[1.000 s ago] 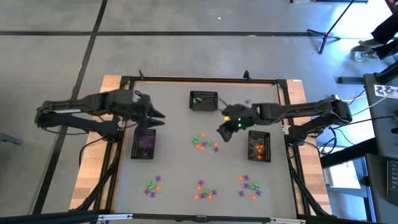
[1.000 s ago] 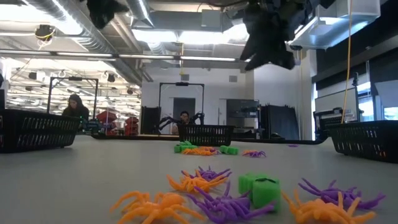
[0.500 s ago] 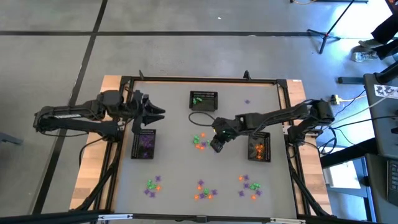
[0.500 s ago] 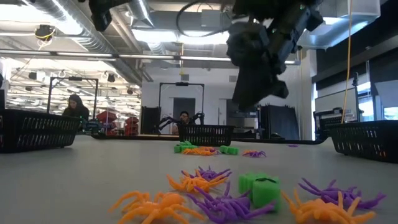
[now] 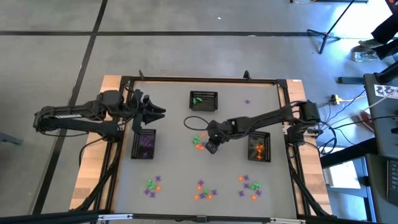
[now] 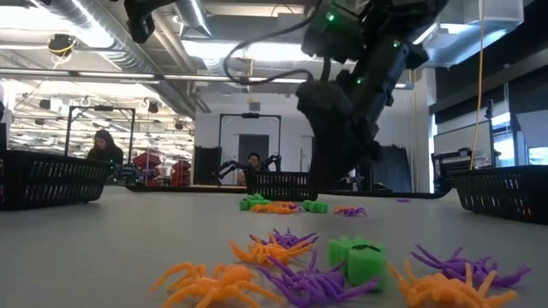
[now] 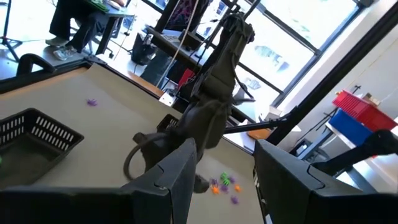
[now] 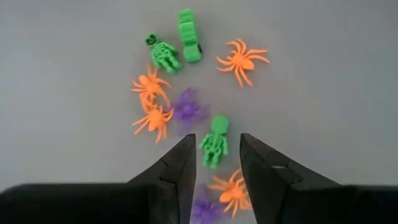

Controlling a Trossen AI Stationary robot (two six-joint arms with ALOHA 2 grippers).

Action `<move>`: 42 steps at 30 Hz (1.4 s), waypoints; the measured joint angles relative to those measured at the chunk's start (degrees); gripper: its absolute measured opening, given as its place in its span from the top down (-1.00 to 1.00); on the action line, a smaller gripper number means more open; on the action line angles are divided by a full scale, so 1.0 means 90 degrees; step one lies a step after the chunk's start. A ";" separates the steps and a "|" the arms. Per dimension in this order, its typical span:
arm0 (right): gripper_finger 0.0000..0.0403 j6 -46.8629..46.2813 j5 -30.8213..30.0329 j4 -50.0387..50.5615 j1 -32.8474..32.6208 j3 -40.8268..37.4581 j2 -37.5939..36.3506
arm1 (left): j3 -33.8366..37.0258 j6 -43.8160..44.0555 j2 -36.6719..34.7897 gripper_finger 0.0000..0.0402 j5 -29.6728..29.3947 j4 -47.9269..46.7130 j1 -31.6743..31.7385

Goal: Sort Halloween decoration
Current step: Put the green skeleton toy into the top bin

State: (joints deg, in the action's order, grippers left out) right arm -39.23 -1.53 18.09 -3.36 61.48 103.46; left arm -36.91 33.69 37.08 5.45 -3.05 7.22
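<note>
Parted jaws of right gripper (image 8: 214, 171) hovering around a green skeleton (image 8: 214, 142), low over the mid-table cluster of Halloween decoration (image 5: 200, 140); orange spiders (image 8: 151, 102) and a purple spider (image 8: 188, 109) just beside. Left gripper (image 5: 158, 114) open, idle above the purple-filled basket (image 5: 144, 144).

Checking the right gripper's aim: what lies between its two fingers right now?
In the right wrist view, a green skeleton lies on the table between the open fingers of the right gripper; an orange spider sits nearer the wrist.
</note>
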 joint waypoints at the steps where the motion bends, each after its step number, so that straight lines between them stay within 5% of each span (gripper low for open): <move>1: 0.40 0.0043 -0.0003 0.0015 0.0001 0.0026 0.0064 | 0.0000 0.0037 -0.0002 0.23 -0.0005 0.0005 0.0000; 14: 0.41 0.0274 -0.0089 0.0115 -0.0007 0.0265 0.0682 | 0.0000 0.0196 -0.0002 0.23 -0.0033 -0.0018 -0.0002; 22: 0.88 0.0447 0.0007 0.0416 0.0006 0.0336 0.0631 | 0.0000 0.0192 0.0010 0.23 -0.0063 -0.0041 -0.0002; 26: 0.88 0.0443 0.0183 0.0637 0.0006 0.0567 0.0659 | 0.0000 0.0076 0.0010 0.23 -0.0061 -0.0051 -0.0002; 42: 0.83 0.1628 0.0007 0.2303 0.0528 0.3279 0.0641 | 0.0000 0.0022 0.0010 0.24 -0.0029 -0.0238 0.0000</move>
State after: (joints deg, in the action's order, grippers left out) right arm -24.58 -1.48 38.83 1.39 90.99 109.23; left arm -36.91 33.89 37.17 5.19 -5.19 7.22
